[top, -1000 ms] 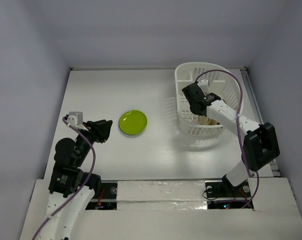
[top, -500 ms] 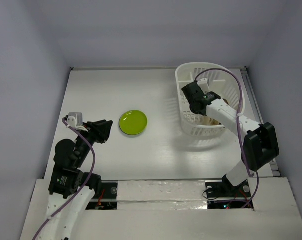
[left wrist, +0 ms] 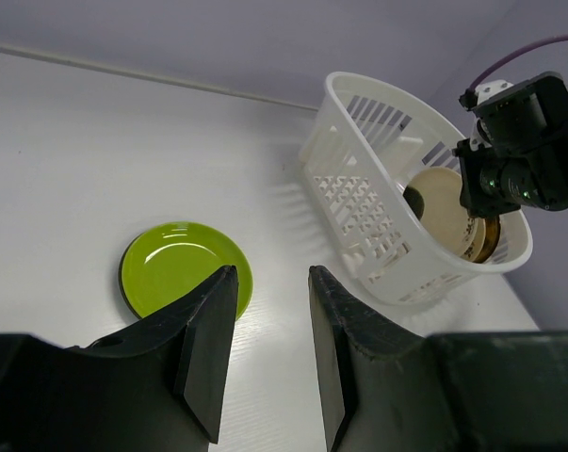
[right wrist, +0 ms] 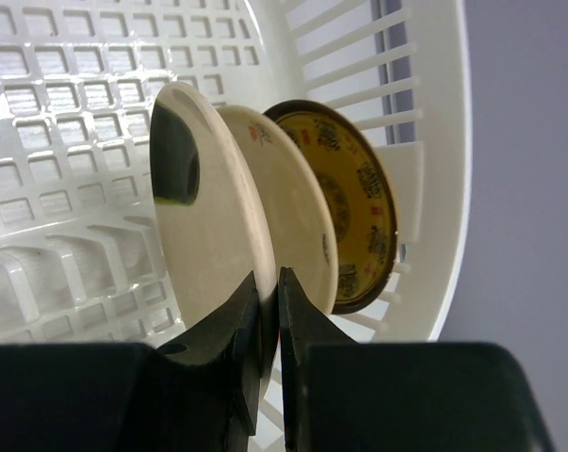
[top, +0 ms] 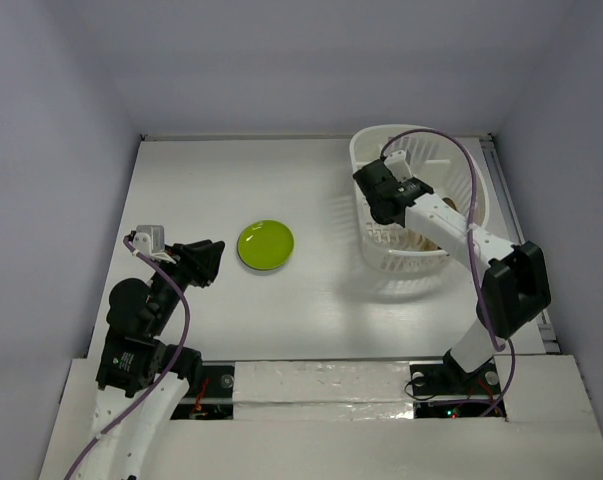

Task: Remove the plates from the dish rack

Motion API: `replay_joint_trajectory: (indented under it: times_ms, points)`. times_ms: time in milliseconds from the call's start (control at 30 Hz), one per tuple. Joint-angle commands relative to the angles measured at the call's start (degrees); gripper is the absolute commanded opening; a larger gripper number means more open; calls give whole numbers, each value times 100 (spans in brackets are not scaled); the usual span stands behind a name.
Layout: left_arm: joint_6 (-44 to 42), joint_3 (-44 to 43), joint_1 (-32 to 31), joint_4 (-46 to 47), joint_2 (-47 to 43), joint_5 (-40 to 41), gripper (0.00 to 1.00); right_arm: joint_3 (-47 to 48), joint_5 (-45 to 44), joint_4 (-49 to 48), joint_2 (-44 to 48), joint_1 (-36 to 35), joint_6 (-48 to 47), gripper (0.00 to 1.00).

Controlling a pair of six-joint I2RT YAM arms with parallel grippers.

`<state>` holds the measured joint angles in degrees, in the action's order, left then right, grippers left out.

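The white dish rack [top: 421,131] stands at the far right of the table. My right gripper [top: 385,208] reaches into it. In the right wrist view my right gripper [right wrist: 267,280] is shut on the lower rim of a tan plate [right wrist: 203,207] standing on edge. Behind that plate stand a cream plate [right wrist: 298,221] and an amber-yellow patterned plate [right wrist: 359,202]. A lime green plate [top: 266,245] lies flat on the table. My left gripper [top: 211,262] hovers left of it, open and empty [left wrist: 272,282]. The white and blue-green plate is out of view.
The rack's slotted wall [right wrist: 67,94] surrounds the plates closely. In the left wrist view the rack [left wrist: 359,198] sits right of the green plate [left wrist: 180,268]. Grey walls close in the table on three sides.
My right wrist has shifted slightly toward the far left over the rack. The left arm and the green plate have not moved.
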<state>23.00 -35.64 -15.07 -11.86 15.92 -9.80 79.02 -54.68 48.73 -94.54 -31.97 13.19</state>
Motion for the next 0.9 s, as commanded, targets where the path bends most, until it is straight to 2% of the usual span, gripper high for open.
replay_joint_trajectory:
  times_ms: [0, 200, 333, 433, 467, 533, 567, 600, 667, 700, 867]
  points:
    - [2, -128, -40, 210, -37, 5, 33, 359, -526, 172, 199, -47, -71, 0]
    - [20, -136, -40, 219, -10, 31, 34, 780, -816, 602, 401, -99, 201, 0]
    - [20, -128, -40, 210, 7, 22, 34, 1132, -913, 787, 963, -160, 491, 0]
    - [20, -128, -40, 201, 7, 40, 34, 1230, -747, 516, 1497, -432, 535, 0]
    - [20, -128, -40, 210, 7, 49, 34, 1195, -616, 158, 1639, -520, 509, 0]
    - [20, -136, -40, 201, 16, 66, 33, 898, -89, -423, 2042, -792, 413, 0]
    - [20, -128, -40, 201, 25, 84, 33, 730, 209, -1113, 2158, -872, 378, 0]
    - [20, -136, -40, 201, 25, 92, 32, 572, 951, -1477, 2238, -934, 369, 0]
    - [29, -136, -40, 193, 34, 127, 31, 134, 1676, -2362, 2300, -1057, 587, 0]
    - [29, -136, -40, 184, 34, 136, 31, 18, 2332, -2620, 2239, -1057, 693, 0]
    - [37, -128, -40, 166, 16, 224, 29, -247, 3690, -4026, 1440, -1312, 1510, 0]
